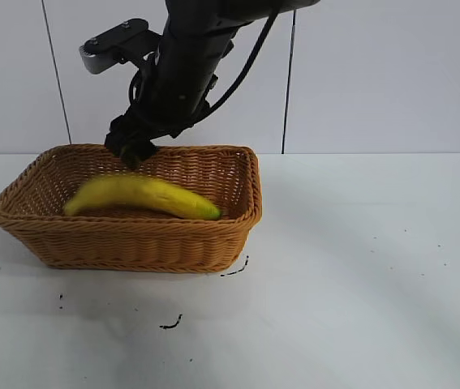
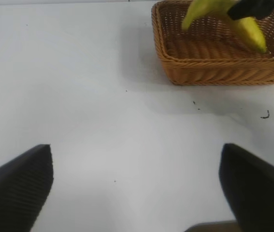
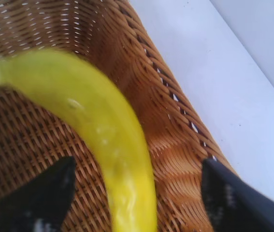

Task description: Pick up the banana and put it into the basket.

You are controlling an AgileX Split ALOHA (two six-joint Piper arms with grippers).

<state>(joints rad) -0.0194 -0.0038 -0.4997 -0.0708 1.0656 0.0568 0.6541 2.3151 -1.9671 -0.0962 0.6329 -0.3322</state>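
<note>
The yellow banana (image 1: 140,196) lies lengthwise inside the tan wicker basket (image 1: 132,243), its greenish tip toward the basket's right end. My right gripper (image 1: 132,148) hangs just above the banana, over the back of the basket. In the right wrist view the gripper (image 3: 139,186) is open, with the banana (image 3: 112,140) between the black fingers (image 3: 40,193) but clear of both, over the basket floor (image 3: 175,145). My left gripper (image 2: 137,179) is open and empty over bare table, far from the basket (image 2: 214,67). It is out of the exterior view.
The basket stands at the left of the white table (image 1: 359,267). Small dark specks (image 1: 173,323) lie on the table in front of it. A white wall stands behind. The left wrist view shows the banana (image 2: 248,29) and the right gripper (image 2: 255,7) above it.
</note>
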